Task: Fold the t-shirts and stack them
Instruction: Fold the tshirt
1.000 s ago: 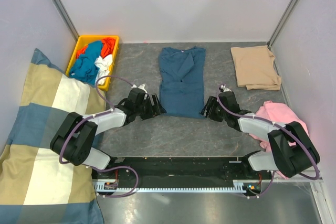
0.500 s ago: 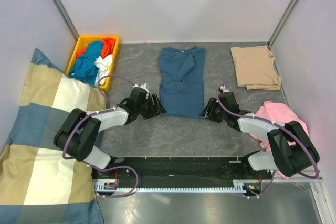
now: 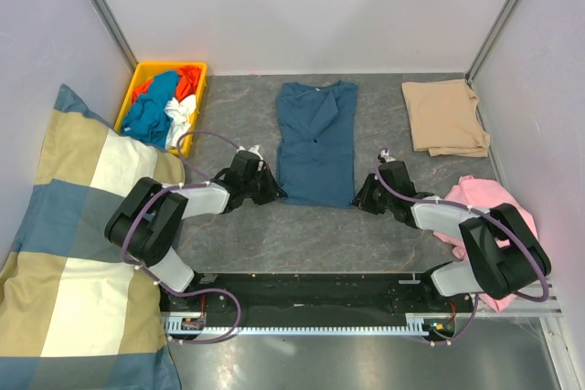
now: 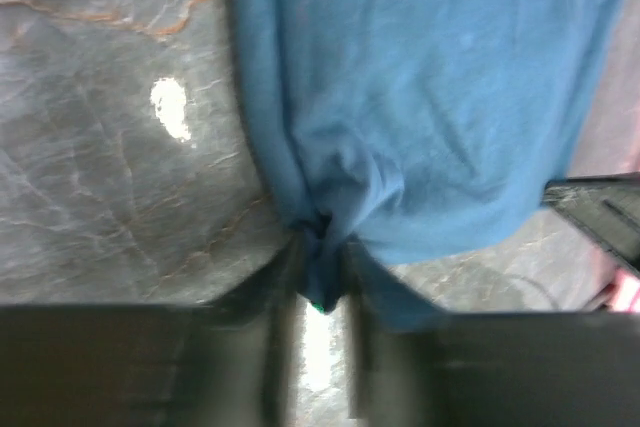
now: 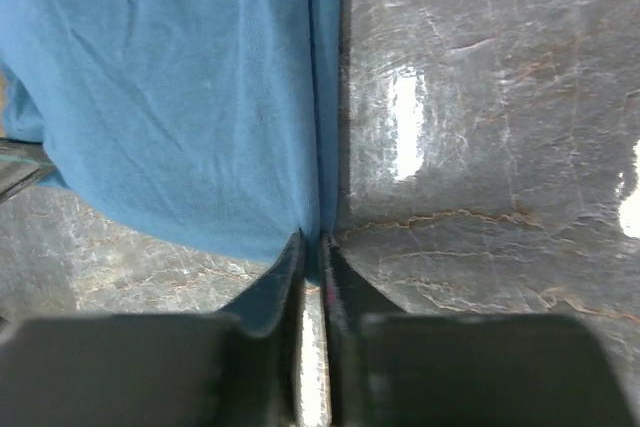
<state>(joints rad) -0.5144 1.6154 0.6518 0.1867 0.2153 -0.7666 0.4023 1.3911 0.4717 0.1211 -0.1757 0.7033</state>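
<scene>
The left hand (image 4: 318, 272) and right hand (image 5: 312, 247) each pinch a hem corner (cloth bunched) of the teal t-shirt (image 3: 316, 139) on the desk (image 3: 379, 107).

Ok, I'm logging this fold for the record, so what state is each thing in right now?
teal t-shirt: laid flat, sides folded in, both hem corners pinched.
left gripper: shut on one hem corner of the teal t-shirt.
right gripper: shut on the other hem corner.
tan t-shirt: folded, lying apart at far right.
pink garment: crumpled, unfolded.
yellow bin: holds loose, unfolded clothes.
</scene>
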